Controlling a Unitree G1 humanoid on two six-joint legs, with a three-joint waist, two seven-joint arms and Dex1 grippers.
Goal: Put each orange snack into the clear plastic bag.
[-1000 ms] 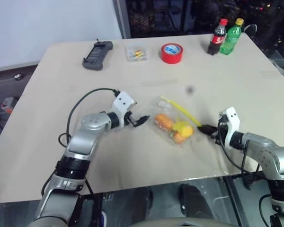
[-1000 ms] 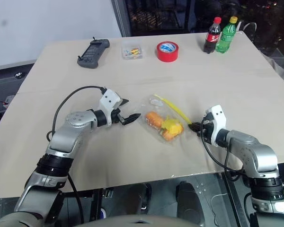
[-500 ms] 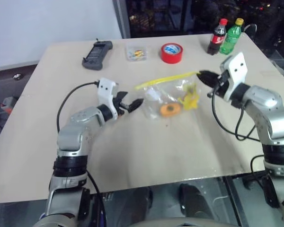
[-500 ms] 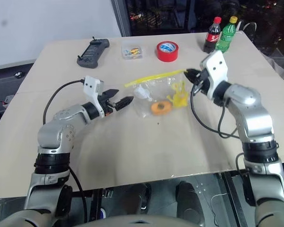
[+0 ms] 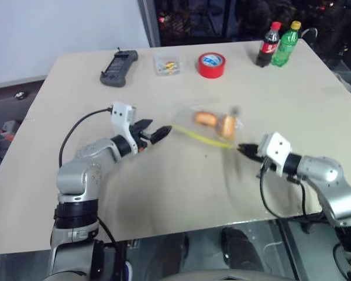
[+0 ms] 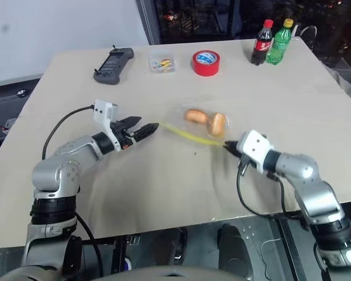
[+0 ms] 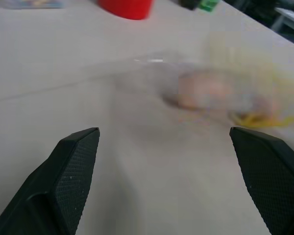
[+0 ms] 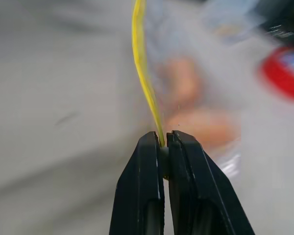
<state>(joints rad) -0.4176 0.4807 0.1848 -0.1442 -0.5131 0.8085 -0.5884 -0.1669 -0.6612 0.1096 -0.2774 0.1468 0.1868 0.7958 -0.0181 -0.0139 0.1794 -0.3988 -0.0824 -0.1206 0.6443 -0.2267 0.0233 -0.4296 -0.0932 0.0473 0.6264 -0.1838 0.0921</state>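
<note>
The clear plastic bag (image 5: 213,124) shows blurred over the table's middle, and I cannot tell whether it rests on the table. Two orange snacks (image 5: 205,119) (image 5: 228,123) sit side by side inside it. Its yellow zip strip (image 5: 202,138) runs along the near edge. My right gripper (image 5: 241,148) is shut on the right end of that strip, seen close in the right wrist view (image 8: 161,138). My left gripper (image 5: 157,131) is open just left of the bag, apart from it and holding nothing. In the left wrist view its fingers (image 7: 73,166) stand wide before the bag (image 7: 206,90).
Along the far edge stand a black handset (image 5: 120,67), a small clear box of coloured bits (image 5: 168,64), a red tape roll (image 5: 213,65), a cola bottle (image 5: 269,45) and a green bottle (image 5: 286,44). The table's front edge is close to my right arm.
My right gripper lifted the bag by its zip strip, then swung it down toward the front. The bag flipped, with the snacks now on its far side. My left gripper shifted slightly left.
</note>
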